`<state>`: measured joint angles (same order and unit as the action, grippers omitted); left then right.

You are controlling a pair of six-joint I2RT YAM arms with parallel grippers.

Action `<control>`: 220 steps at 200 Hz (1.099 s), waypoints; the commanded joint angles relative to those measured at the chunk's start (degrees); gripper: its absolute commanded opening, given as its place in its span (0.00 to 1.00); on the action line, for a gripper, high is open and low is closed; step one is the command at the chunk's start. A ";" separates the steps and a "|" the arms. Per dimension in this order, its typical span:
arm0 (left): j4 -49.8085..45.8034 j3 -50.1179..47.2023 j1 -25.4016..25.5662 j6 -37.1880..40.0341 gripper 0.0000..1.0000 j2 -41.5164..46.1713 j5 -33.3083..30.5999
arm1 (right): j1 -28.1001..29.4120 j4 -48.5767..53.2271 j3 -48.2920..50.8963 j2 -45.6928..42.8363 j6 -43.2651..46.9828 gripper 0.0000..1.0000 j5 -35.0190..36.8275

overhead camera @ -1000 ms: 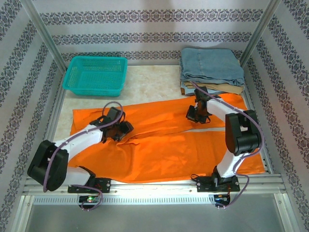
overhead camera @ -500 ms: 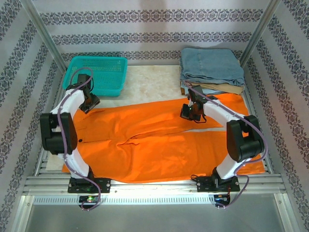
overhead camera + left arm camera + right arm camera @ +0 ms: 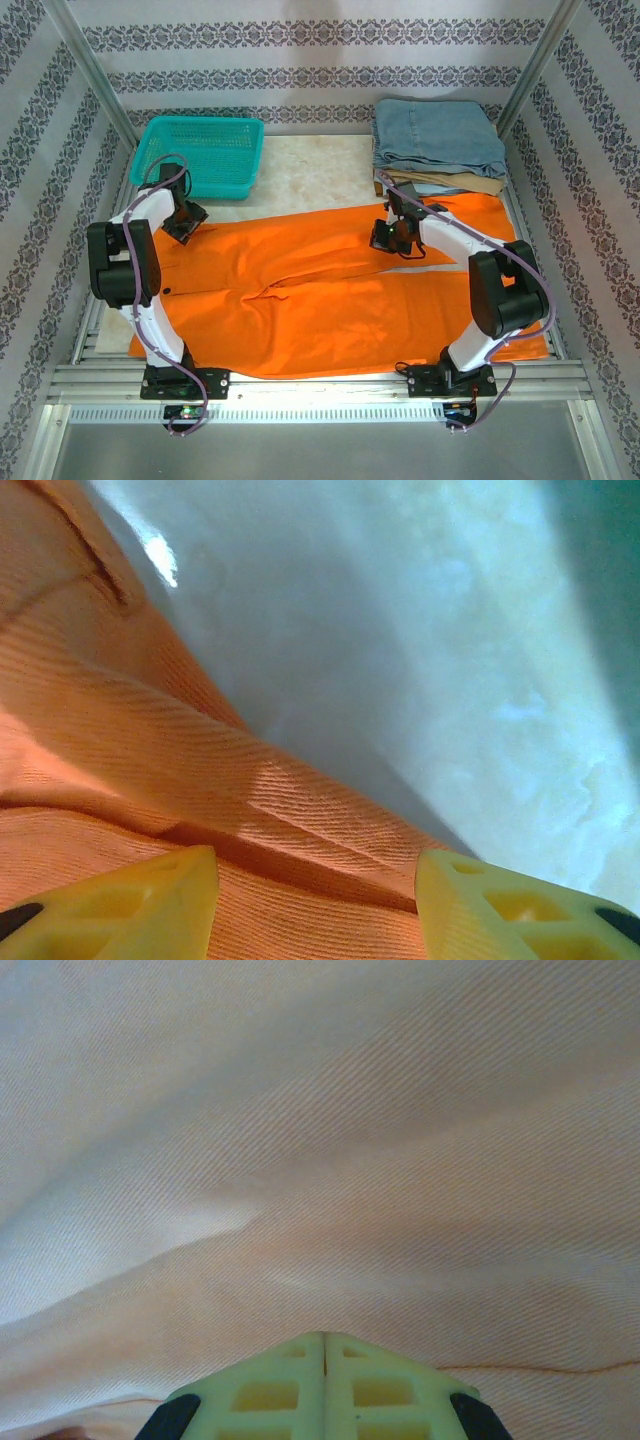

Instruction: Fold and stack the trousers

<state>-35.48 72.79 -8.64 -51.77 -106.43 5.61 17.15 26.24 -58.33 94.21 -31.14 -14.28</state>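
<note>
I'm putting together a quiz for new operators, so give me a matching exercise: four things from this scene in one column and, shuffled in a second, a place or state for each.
Things
1. orange trousers
2. teal basket
3. denim pair
4. right pincer

Places or states
A. far left corner of the table
B. shut, low over orange cloth
C. folded at far right, on top of a tan pair
D. spread out flat across the middle

Pairs: 1-D, 2-A, 3-C, 4-B
</note>
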 commanded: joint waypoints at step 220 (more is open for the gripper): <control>2.68 0.03 -4.28 -3.33 0.00 10.43 5.99 | 0.96 -2.73 1.44 1.14 0.85 0.00 0.19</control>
<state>-34.15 74.22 -10.59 -55.75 -100.75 10.20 17.52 23.70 -57.74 95.15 -31.14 -14.44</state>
